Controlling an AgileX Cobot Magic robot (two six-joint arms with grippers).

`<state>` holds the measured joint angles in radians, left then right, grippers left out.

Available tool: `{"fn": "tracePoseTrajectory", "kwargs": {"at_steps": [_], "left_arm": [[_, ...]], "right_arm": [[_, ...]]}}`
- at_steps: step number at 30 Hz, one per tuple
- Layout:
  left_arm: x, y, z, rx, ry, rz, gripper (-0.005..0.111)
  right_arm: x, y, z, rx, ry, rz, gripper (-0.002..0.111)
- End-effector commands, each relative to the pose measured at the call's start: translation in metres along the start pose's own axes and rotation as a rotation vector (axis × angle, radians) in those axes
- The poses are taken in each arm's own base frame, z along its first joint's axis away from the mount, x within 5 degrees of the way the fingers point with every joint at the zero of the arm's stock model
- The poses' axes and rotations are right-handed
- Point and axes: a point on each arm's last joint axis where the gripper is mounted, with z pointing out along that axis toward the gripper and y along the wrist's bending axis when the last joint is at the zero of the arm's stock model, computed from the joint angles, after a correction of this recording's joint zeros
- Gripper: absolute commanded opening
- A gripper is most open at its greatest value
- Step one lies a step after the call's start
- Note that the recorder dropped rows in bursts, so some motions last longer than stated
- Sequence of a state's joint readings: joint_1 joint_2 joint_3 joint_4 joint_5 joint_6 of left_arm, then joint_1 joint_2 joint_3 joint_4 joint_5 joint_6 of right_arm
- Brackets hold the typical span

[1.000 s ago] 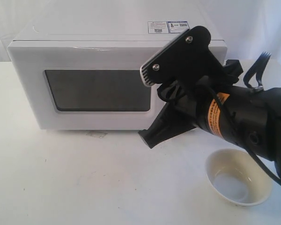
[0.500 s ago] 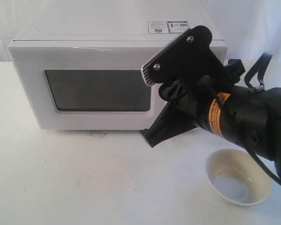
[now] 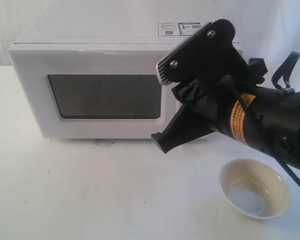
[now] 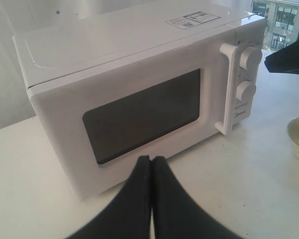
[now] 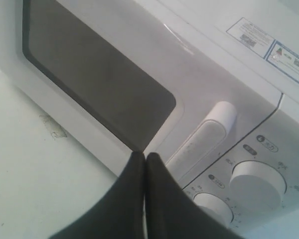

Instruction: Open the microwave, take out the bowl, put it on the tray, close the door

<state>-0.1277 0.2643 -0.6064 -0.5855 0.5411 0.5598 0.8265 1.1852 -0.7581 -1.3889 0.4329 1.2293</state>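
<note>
The left end effector (image 4: pixel 150 162) and the right end effector (image 5: pixel 142 157), on its black arm (image 3: pixel 262 127), both have jaws pressed together.

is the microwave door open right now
No, the white door with its dark window sits shut, flush with the boxy white microwave.

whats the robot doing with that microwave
The right tool, shut and empty, points at the handle of the microwave. The door is closed and the bowl sits out on the table to one side. The left tool, also shut, hangs in front of the door.
</note>
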Motion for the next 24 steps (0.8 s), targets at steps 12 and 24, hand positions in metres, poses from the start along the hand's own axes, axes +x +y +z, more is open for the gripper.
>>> {"fn": "tracePoseTrajectory", "kwargs": {"at_steps": [12, 24], "left_arm": [[0.001, -0.002, -0.001, 0.011, -0.004, -0.008, 0.0], [0.001, -0.002, -0.001, 0.011, -0.004, -0.008, 0.0]], "right_arm": [[0.007, -0.076, -0.114, 0.184, -0.269, 0.347, 0.0], [0.098, -0.086, -0.195, 0.427, -0.513, 0.526, 0.0]]}}
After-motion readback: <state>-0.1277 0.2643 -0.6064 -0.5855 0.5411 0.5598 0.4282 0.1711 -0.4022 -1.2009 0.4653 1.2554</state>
